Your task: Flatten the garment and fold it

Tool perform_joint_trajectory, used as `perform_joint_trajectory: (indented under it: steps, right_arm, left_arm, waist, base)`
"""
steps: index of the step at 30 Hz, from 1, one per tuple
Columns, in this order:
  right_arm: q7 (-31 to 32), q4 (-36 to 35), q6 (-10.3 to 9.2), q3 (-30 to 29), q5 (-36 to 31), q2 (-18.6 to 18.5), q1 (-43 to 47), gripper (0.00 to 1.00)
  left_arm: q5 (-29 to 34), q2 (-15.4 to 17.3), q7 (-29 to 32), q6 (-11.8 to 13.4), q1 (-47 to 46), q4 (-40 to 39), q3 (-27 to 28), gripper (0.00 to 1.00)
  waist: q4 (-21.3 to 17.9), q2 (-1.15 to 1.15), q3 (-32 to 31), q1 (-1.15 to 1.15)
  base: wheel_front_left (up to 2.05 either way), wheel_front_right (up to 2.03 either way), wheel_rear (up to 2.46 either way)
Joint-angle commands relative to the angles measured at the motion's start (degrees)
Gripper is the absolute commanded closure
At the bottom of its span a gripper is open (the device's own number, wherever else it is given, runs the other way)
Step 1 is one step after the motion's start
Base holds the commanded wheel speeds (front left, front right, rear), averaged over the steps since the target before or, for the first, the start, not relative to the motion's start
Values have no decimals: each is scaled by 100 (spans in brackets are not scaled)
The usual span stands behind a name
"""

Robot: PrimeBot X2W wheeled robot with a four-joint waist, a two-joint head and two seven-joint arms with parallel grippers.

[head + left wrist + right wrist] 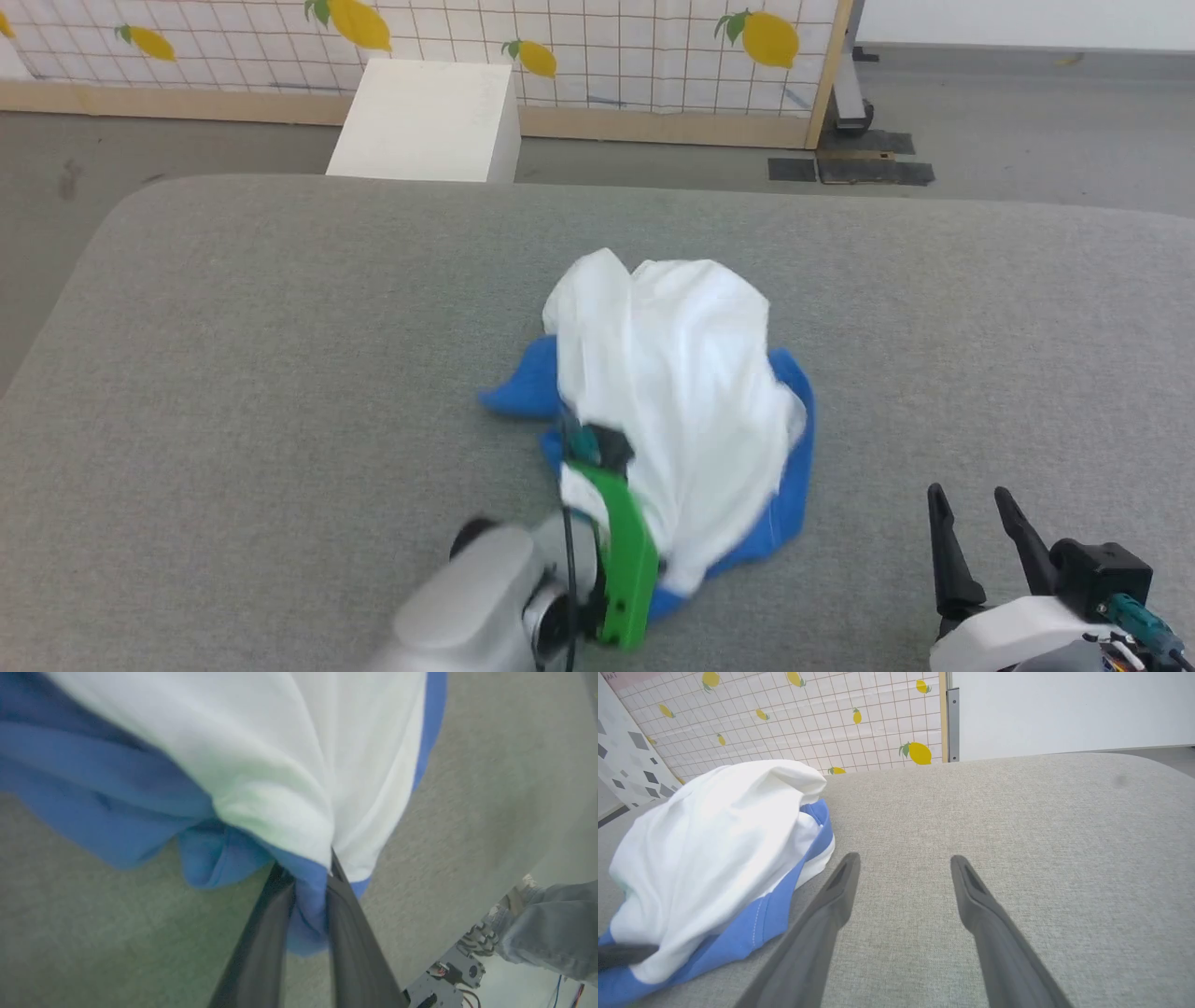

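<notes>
The garment point(677, 392) is a bunched white T-shirt with blue sleeves and a blue hem, heaped on the middle of the grey surface point(280, 373). My left gripper point(583, 439) reaches into its near left edge, its fingertips buried in cloth. In the left wrist view both fingers point(345, 919) pinch a fold of blue and white fabric point(261, 765), so the left gripper point(310, 877) is shut on the garment. My right gripper point(971, 504) stands open at the lower right, apart from the cloth. In the right wrist view the right gripper point(903, 861) has bare surface between its fingers and the garment point(714, 858) to its left.
A white box point(425, 121) stands on the floor beyond the far edge, before a lemon-print screen point(597, 47). A person's trouser leg and shoe point(542, 924) show at the right of the left wrist view. Wide grey surface lies on both sides of the garment.
</notes>
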Motion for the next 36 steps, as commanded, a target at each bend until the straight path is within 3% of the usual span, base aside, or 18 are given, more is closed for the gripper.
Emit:
perform_joint_trajectory:
  steps: [1, 6, 7, 11, 16, 19, 25, 32, 36]
  right_arm:
    - [-3, -27, -6, 1, -29, 0, -98, 0]
    - [-1, -22, -6, 43, -7, 0, -80, 0]
    - [-2, -17, -6, 37, -1, 0, -75, 0]
    - [-11, 28, -6, 27, 35, 0, -17, 0]
    - [-24, 73, -6, 34, 96, 0, -4, 0]
    - [-29, 73, -6, 20, 109, 0, -29, 0]
    - [33, 33, -6, -57, 87, 0, -95, 0]
    - [569, -145, -6, -242, 28, 0, -387, 0]
    - [1497, -202, -6, -188, -165, 0, -952, 0]
  left_arm:
    - [12, 2, 205, 61, 111, 136, -96, 100]
    - [-362, 2, 326, 207, 163, 161, 155, 100]
    - [-481, 2, 254, 225, 136, 79, 291, 0]
    - [-964, 42, -256, 284, -3, -455, 1007, 0]
    - [-1110, 433, -1361, 306, 31, -1285, 1832, 0]
    - [-904, 698, -2180, 420, 268, -1633, 2175, 0]
    - [249, 1247, -4035, 1038, 1019, -2021, 2429, 0]
    - [1337, 1145, -4332, 1391, 1915, -2932, 2906, 0]
    - [1812, 865, -4334, 1457, 2389, -3399, 3201, 0]
  waist:
    - [46, 0, -19, 0]
    - [164, 0, -97, 0]
    - [185, 0, -113, 0]
    - [281, 0, -227, 0]
    - [307, 0, -360, 0]
    - [294, 0, -401, 0]
    - [270, 0, -444, 0]
    - [311, 0, -238, 0]
    - [288, 0, -14, 0]
  base:
    - [0, 0, 0]
    - [0, 0, 0]
    - [0, 0, 0]
    - [0, 0, 0]
    - [0, 0, 0]
    - [0, 0, 0]
    - [0, 0, 0]
    - [0, 0, 0]
    - [0, 0, 0]
